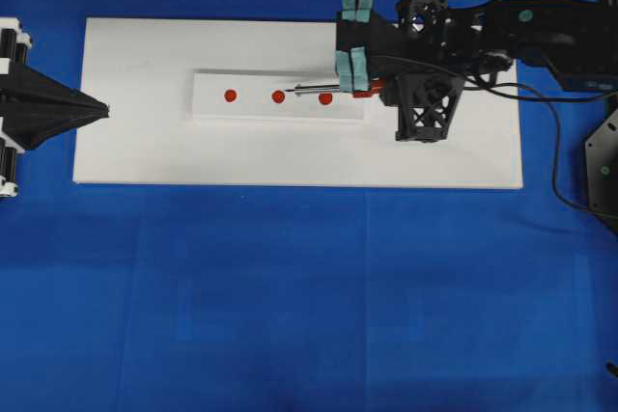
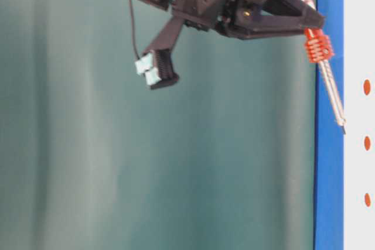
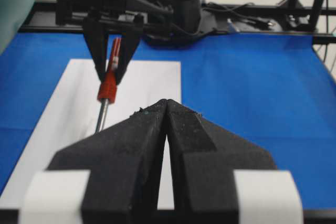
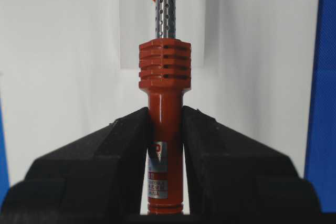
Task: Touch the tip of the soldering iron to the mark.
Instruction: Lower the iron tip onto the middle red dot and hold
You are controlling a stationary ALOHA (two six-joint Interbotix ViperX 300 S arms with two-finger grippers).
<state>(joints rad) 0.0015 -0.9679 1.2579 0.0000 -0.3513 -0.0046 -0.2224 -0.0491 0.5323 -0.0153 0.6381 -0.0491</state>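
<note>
The right tool (image 4: 165, 129) is clamping its black fingers (image 4: 115, 150) tight on the red-orange handle of the soldering iron (image 1: 328, 90), which is lying nearly level above the white strip (image 1: 212, 108) on the white board (image 1: 145, 151), its silver shaft passing over one red mark (image 1: 325, 98) and its dark tip pointing toward the middle mark (image 1: 278, 96). From the table-level view the tip appears to be hanging just off the surface, though that is hard to judge. The left tool (image 3: 167, 109) is held closed and empty at the board's left end, well apart, high above the blue counter (image 1: 290, 315).
</note>
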